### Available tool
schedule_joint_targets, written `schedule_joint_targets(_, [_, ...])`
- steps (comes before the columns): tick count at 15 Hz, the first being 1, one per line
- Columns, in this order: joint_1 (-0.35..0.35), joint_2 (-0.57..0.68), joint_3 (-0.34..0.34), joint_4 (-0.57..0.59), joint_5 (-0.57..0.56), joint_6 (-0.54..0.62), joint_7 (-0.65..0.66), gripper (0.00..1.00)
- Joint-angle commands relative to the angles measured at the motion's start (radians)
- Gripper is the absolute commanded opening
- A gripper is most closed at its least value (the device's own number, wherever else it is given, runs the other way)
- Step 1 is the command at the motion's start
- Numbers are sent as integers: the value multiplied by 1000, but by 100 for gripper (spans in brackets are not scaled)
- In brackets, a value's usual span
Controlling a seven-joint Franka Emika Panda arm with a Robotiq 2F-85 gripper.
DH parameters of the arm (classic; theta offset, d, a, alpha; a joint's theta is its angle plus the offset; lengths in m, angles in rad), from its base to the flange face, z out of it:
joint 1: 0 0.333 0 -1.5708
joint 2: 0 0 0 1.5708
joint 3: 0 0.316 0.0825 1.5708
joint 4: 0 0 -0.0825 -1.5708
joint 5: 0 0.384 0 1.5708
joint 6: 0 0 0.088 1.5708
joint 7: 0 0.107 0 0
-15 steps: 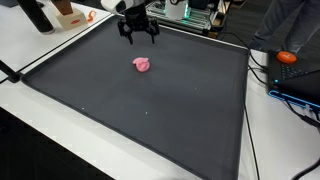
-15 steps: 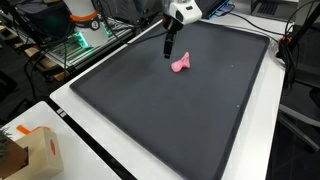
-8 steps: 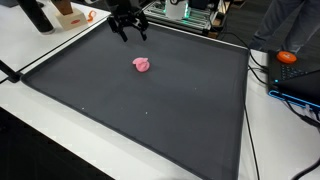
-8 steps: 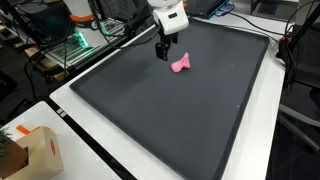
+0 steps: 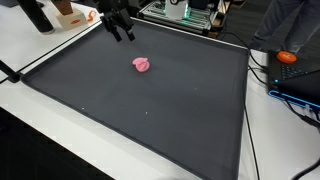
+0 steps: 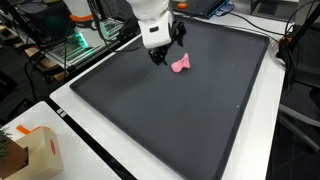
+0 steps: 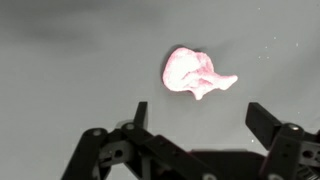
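Observation:
A small pink lump, like a soft toy or a piece of putty point(image 5: 142, 65) point(image 6: 180, 65) point(image 7: 197, 74), lies on the dark mat point(image 5: 150, 110) point(image 6: 170, 110). My gripper point(image 5: 121, 30) point(image 6: 157, 56) point(image 7: 200, 118) hangs above the mat, apart from the lump, toward the mat's far edge. Its two black fingers stand wide open with nothing between them. In the wrist view the lump sits ahead of the fingertips, a little past the gap.
The mat lies on a white table point(image 5: 40, 55). A cardboard box point(image 6: 35, 150) stands at a corner. An orange object point(image 5: 288, 57) and cables point(image 5: 290, 85) lie beside the mat. Electronics racks point(image 6: 85, 40) stand behind.
The gripper has moved a little along the mat's far edge, away from above the pink lump, and turned about its wrist. Its fingers stayed open. The lump has not moved.

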Motion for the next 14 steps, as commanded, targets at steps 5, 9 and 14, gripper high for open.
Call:
schedule_joint_targets(5, [-3,142,-13,128,33,-72,163,100])
schedule_joint_targets(9, [6,213,-7,197,15,-66,232,100])
schedule_joint_targets(14, [18,287,5,281,0,-69,301,100])
